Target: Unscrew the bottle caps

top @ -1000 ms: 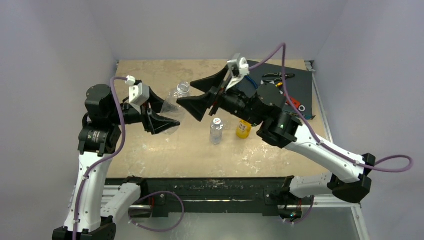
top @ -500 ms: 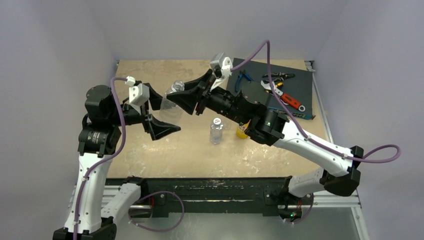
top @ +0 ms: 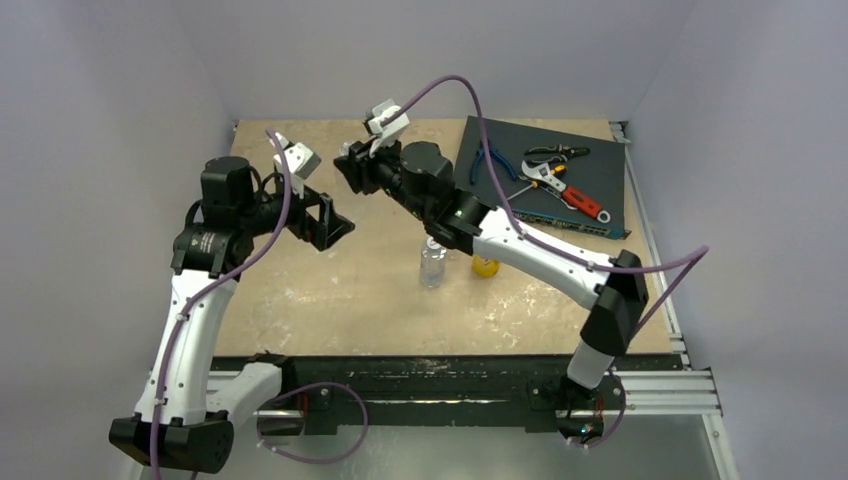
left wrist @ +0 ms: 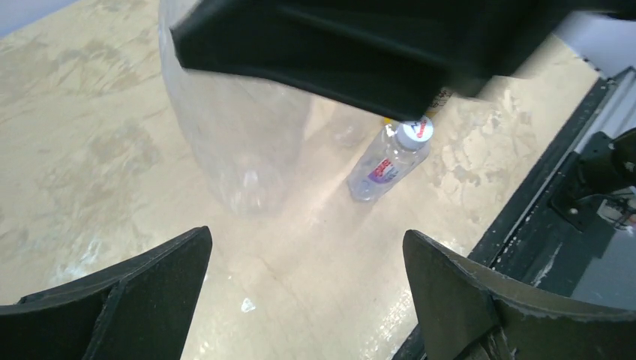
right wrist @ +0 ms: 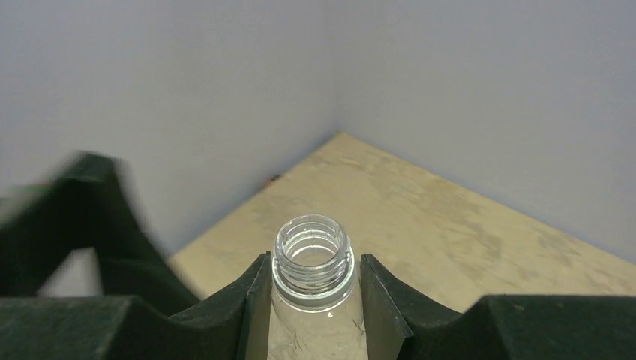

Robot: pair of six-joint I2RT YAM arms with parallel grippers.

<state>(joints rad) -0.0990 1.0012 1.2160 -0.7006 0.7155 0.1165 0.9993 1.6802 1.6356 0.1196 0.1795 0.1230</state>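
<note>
Clear bottle (right wrist: 311, 262) (capless neck) clamped between right fingers (right wrist: 217, 326); left fingers (left wrist: 127, 300) spread wide, clear of it.

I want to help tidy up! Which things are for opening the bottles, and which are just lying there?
For the job: small clear plastic bottle with a white round cap; uncapped clear plastic bottle; small yellow plastic bottle.
Just lying about: blue-handled metal pliers; red-handled metal wrench; black-handled pliers, all on the dark flat mat.
</note>
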